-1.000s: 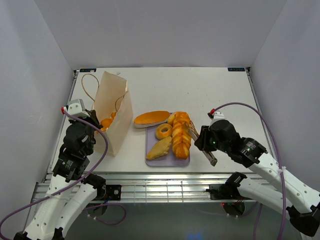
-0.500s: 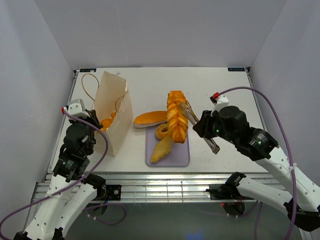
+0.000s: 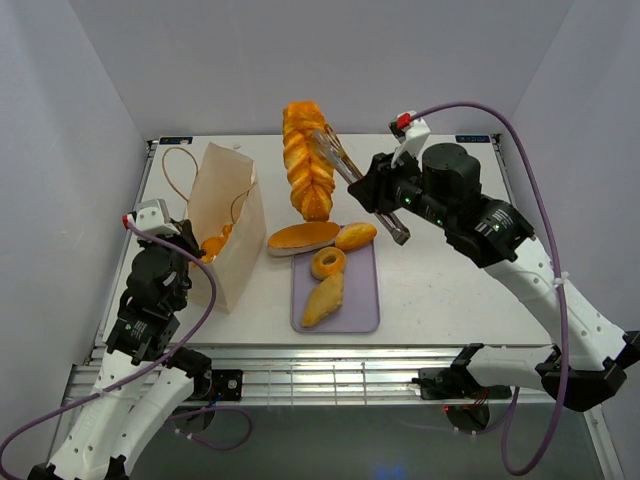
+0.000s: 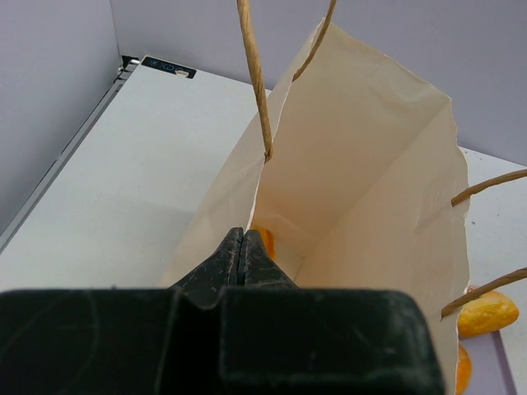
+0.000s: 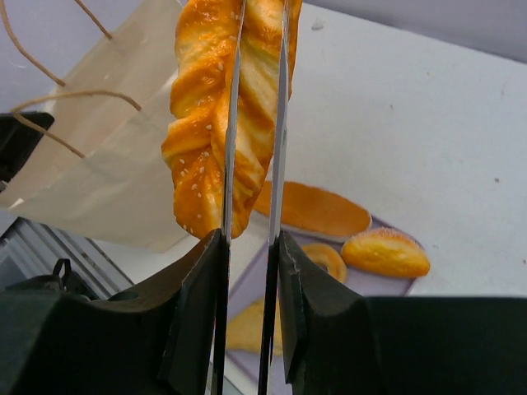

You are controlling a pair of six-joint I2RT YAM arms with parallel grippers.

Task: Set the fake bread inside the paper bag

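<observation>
My right gripper [image 3: 375, 192] is shut on silver tongs [image 3: 335, 153], which pinch a braided loaf [image 3: 305, 160] hanging high in the air to the right of the paper bag [image 3: 230, 220]. The wrist view shows my right gripper [image 5: 249, 247], the tongs [image 5: 280, 123] and the loaf [image 5: 206, 123]. My left gripper [image 3: 188, 243] is shut on the bag's near rim [image 4: 247, 197], holding the bag open. An orange bread piece [image 4: 265, 241] lies inside. A long flat loaf [image 3: 303, 237], bun [image 3: 355, 236], ring [image 3: 327, 263] and turnover [image 3: 322, 298] lie below.
The lavender tray [image 3: 362, 305] lies at the table's middle front and holds the bun, ring and turnover; the long flat loaf rests on its back left corner. The bag's cord handles [image 3: 178, 165] loop toward the back left. Grey walls close in the table.
My right arm has lifted the braided loaf in the tongs off the tray, up and toward the back left. A bun now shows on the tray. The left arm has not moved.
</observation>
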